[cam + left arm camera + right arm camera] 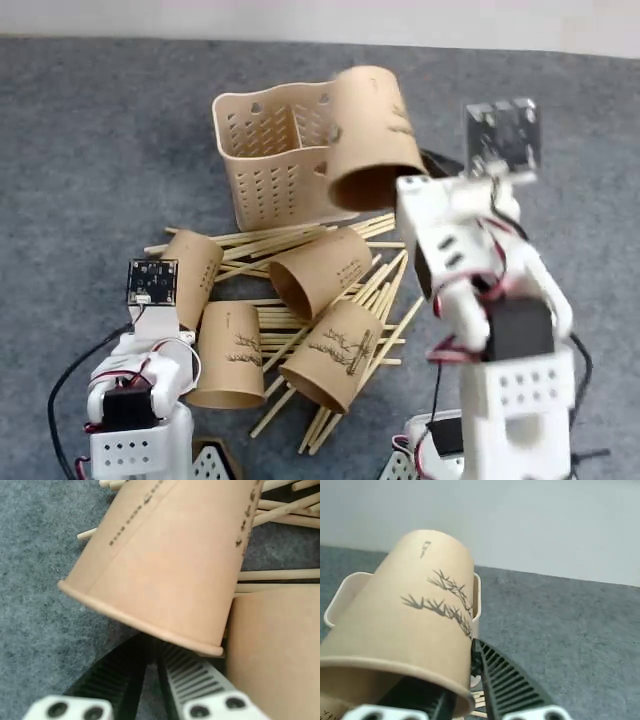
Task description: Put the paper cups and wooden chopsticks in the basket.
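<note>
My right hand pinches a paper cup by its rim, tilted above the basket for dropping.

Matt kraft paper, pale wood and beige plastic on a rough grey bench.

The paper cups are smooth, matt brown kraft paper, and the lifted paper cup shows a rolled paper rim. The wooden chopsticks are bare, pale, smooth wood. The basket is beige plastic with a faint sheen. Fuzzy, matt grey cloth covers the bench. The right hand has ribbed black plastic fingers, and the arm shells are smooth white plastic.
</note>
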